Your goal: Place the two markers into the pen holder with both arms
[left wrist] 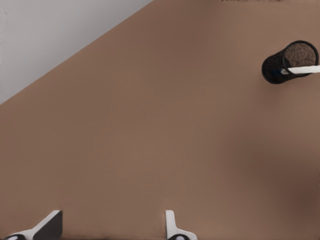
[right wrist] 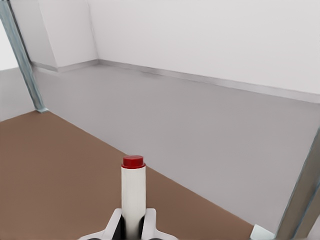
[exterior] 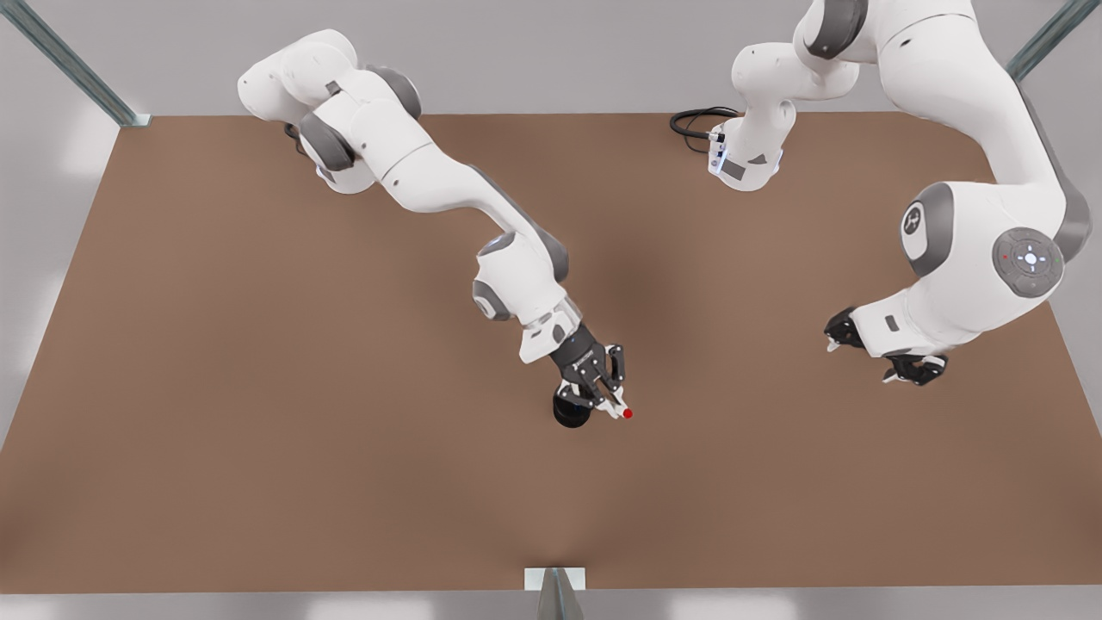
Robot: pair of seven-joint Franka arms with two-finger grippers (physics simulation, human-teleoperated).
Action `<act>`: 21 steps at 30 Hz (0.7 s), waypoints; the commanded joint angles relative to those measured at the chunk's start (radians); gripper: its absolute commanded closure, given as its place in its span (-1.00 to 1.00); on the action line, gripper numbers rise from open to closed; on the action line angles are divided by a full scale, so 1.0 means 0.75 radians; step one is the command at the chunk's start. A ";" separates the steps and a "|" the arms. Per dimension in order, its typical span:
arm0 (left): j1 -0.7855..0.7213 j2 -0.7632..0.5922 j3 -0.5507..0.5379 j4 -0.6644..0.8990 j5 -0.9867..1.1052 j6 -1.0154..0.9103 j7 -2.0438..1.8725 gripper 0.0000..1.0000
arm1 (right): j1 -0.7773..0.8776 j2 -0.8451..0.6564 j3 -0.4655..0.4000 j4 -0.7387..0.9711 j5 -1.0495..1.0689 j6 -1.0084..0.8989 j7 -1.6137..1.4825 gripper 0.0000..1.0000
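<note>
The right gripper [exterior: 613, 401] is closed on the red marker [right wrist: 133, 192], right beside the pen holder [exterior: 570, 412] near the table's [exterior: 258, 387] middle. The left gripper [exterior: 874, 356] hangs open and empty, well apart at the front view's right, with free table around it. No writing can be read.

Brown table [exterior: 258, 430]; black pen holder [exterior: 568, 415] standing on it.

A brown table [exterior: 258, 387] stands between pale grey walls [right wrist: 225, 35] and floor [right wrist: 200, 130].
</note>
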 commanded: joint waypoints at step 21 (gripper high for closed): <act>-0.059 -0.006 0.000 -0.003 0.003 -0.027 -1.146 -1.00 | -0.058 -0.096 -0.068 -0.484 -0.116 0.543 0.108 0.55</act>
